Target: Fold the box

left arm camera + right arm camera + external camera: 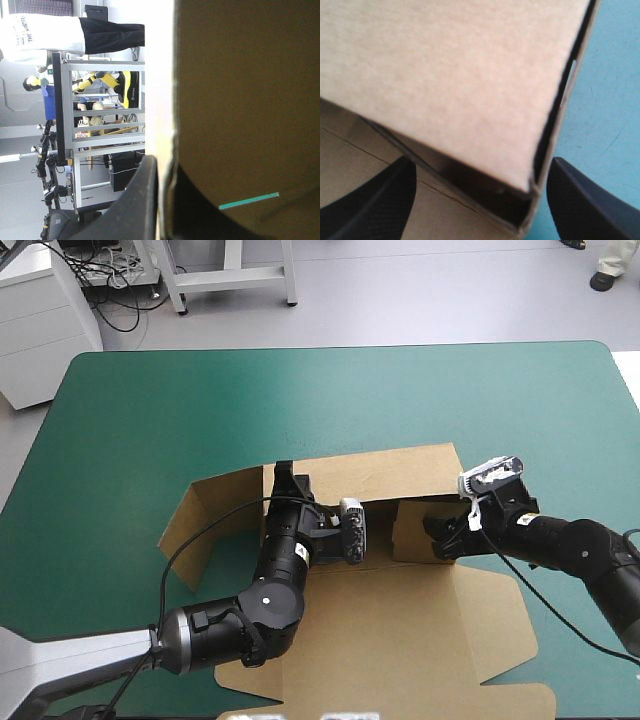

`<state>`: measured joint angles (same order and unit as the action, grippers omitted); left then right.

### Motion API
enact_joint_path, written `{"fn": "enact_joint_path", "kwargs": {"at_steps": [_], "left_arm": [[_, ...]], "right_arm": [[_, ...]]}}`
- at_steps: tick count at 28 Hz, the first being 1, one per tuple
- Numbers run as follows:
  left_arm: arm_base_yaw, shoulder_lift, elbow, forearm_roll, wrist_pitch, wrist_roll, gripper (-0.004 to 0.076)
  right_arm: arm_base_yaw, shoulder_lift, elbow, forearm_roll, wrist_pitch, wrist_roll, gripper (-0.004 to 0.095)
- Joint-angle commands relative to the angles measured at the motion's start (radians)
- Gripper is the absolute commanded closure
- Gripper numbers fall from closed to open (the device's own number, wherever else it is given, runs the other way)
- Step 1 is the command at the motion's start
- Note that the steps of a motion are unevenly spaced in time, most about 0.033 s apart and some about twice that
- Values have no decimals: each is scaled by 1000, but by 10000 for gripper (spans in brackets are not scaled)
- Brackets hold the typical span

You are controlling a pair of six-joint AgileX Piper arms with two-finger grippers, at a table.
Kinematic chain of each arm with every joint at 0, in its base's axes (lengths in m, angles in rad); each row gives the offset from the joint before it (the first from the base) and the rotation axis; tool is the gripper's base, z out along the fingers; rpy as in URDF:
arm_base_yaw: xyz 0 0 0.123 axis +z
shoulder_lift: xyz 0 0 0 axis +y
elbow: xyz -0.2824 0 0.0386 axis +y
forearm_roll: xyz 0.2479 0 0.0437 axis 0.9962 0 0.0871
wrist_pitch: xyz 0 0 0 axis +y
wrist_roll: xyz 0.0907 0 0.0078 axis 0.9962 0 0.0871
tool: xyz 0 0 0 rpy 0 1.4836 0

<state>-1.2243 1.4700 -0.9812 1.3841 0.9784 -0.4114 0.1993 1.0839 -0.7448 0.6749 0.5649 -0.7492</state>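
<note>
The brown box (pixel 400 640) lies as a cut sheet on the teal-green cover (pixel 150 410), its back wall (pixel 380 475) raised and a side flap (pixel 200 520) slanting out to the left. My left gripper (pixel 285 480) is at the back wall's left end. In the left wrist view the gripper (pixel 162 167) is shut on the board's edge (pixel 240 100). My right gripper (pixel 440 537) is at a small upright flap (pixel 412 530) near the wall's right end. Seen from the right wrist, it (pixel 482 162) is open, with a corner of the flap (pixel 445 75) between its fingers.
The box's front panels (pixel 480 700) reach toward the table's near edge. Bare teal-green cover (pixel 605 100) lies beside the right gripper, and more stretches beyond the back wall to the far edge.
</note>
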Motion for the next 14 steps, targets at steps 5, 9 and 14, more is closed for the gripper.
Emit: {"fn": "enact_joint_path", "kwargs": {"at_steps": [5,9,14], "left_arm": [[-6,-28,-17,-1,2,-12,756],[-6,-28,-17,-1,2,-12,756],[-6,-28,-17,-1,2,-12,756]], "right_arm": [[40,-19,-31,25,-154,11,436],[40,-19,-31,-34,-158,45,687],[40,-17,-31,-49,-174,38,922]]}}
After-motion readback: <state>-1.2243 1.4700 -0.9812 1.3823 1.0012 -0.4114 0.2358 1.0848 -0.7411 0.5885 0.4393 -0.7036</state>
